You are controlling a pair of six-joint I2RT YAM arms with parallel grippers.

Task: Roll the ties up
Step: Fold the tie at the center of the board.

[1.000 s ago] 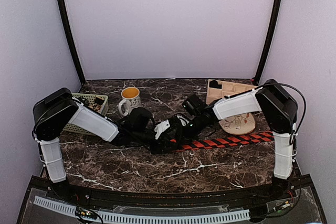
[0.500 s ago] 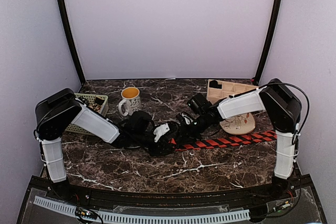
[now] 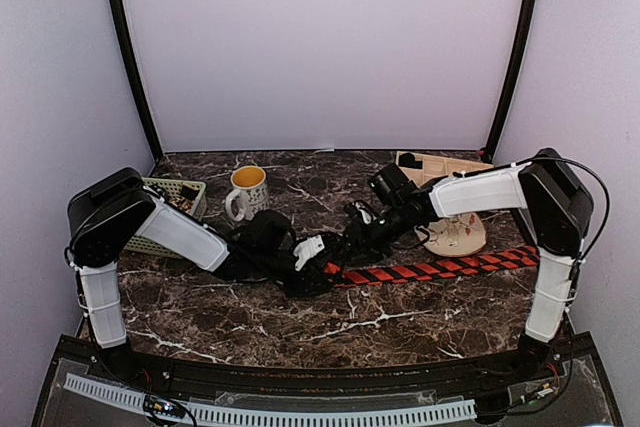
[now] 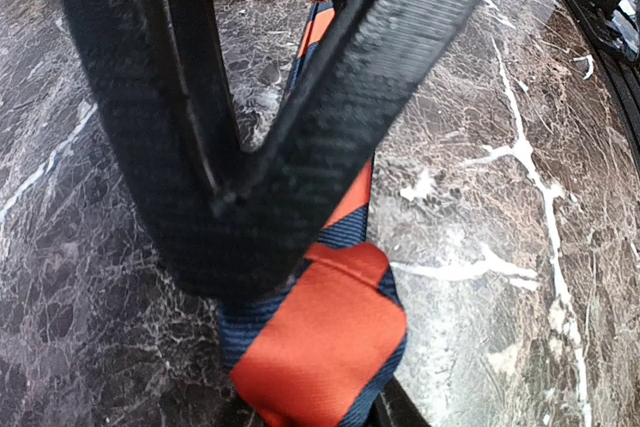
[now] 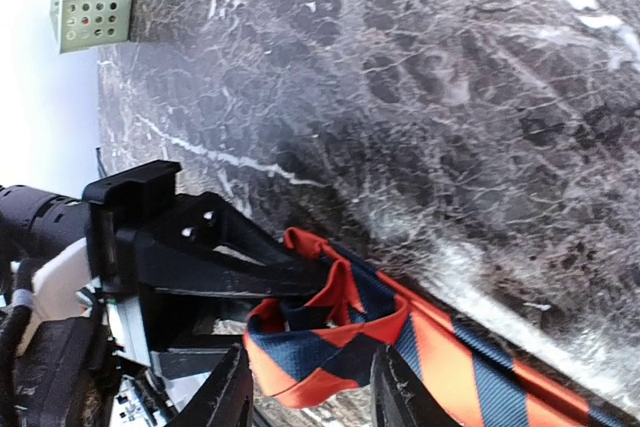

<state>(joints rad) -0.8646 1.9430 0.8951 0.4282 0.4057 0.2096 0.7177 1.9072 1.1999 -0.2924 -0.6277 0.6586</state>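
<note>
Right hand (image 5: 305, 395) has let go; left hand (image 4: 235, 242) pinches the striped tie (image 3: 430, 270), lying left-to-right

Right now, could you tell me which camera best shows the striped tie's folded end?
The right wrist view: the striped tie shows its loops plainly. The left wrist view shows one fold, partly behind fingers; the top view shows only the flat tail.
</note>
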